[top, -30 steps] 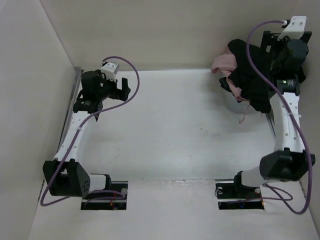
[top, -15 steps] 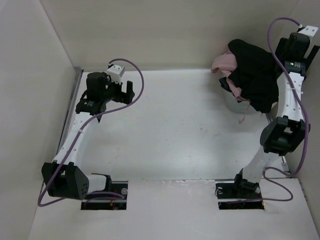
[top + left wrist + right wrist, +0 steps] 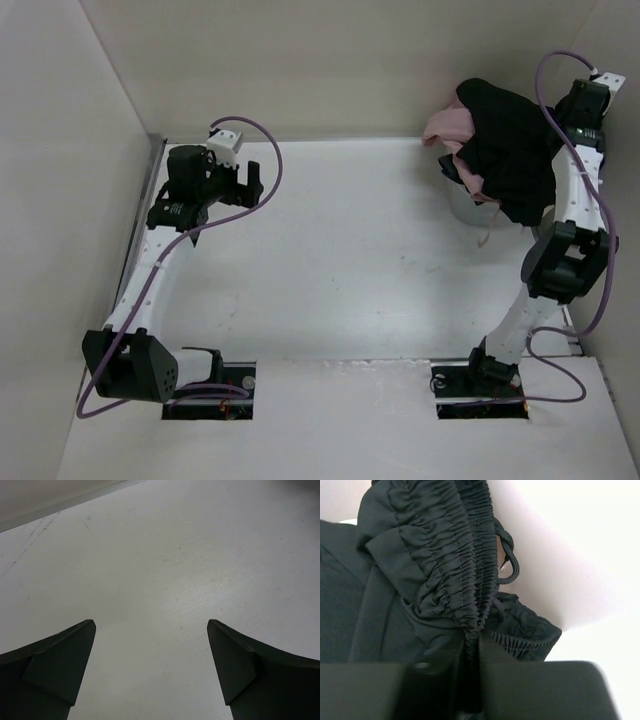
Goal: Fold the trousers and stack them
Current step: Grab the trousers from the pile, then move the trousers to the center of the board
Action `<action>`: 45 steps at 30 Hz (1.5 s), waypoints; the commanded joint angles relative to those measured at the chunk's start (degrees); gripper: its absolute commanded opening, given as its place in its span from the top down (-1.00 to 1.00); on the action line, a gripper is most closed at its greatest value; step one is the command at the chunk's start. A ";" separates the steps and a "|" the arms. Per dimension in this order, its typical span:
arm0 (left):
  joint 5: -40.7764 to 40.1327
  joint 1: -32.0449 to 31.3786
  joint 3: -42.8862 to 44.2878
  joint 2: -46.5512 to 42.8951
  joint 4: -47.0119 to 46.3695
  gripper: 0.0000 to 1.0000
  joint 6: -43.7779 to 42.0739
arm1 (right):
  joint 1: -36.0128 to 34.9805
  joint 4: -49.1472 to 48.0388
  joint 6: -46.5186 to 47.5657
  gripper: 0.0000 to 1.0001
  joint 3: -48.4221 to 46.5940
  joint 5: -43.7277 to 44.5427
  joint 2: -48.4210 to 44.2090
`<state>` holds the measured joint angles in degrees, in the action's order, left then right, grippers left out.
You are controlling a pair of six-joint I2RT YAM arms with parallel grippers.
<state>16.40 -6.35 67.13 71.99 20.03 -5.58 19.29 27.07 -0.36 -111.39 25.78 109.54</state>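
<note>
At right gripper [image 3: 472, 642]: jaws pressed together, pinching gathered elastic waistband of plain black soft-cloth trousers [image 3: 420, 560]; cloth bunched betw. the pads. Only one edge of waistband caught, as far as wrist view shows.
- Black drawstring w/ metal tip [image 3: 507, 566]: hangs loose just beside the pinch, free of jaws.
- Trousers, top view [image 3: 510, 150]: heaped at far-right corner of table, draped over a pale round tub [image 3: 462, 208], touching a dusty-pink crumpled garment [image 3: 445, 125] on their left. Legs not laid out; nothing folded yet.
- Left gripper [image 3: 151, 625]: jaws spread wide, nothing betw. them, hovering over bare white tabletop [image 3: 165, 555] at far left, well apart from the heap.
- Risks (est.): narrow pinch on ruched elastic could slip once the cloth's full wt. hangs from it. Pink garment lies against the black cloth, so it may drag out w/ the pull. Trailing legs could catch the tub rim and tip it. Loose drawstring could snag.
</note>
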 commanded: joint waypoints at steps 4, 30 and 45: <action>-0.50 0.51 0.80 -1.94 -1.22 -1.00 0.49 | -4.02 -3.24 2.63 1.00 -0.40 5.05 -11.51; -0.41 16.31 5.98 -2.55 -7.29 -1.00 10.06 | -56.12 -33.73 41.06 0.98 -42.11 -4.57 -8.13; 4.07 32.68 25.66 6.67 -9.14 -1.00 11.57 | -60.74 -31.91 9.43 0.94 -46.20 -14.52 -5.30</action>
<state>17.98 26.02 88.64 76.27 12.43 5.37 -43.00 -6.37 19.16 -156.07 15.25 102.17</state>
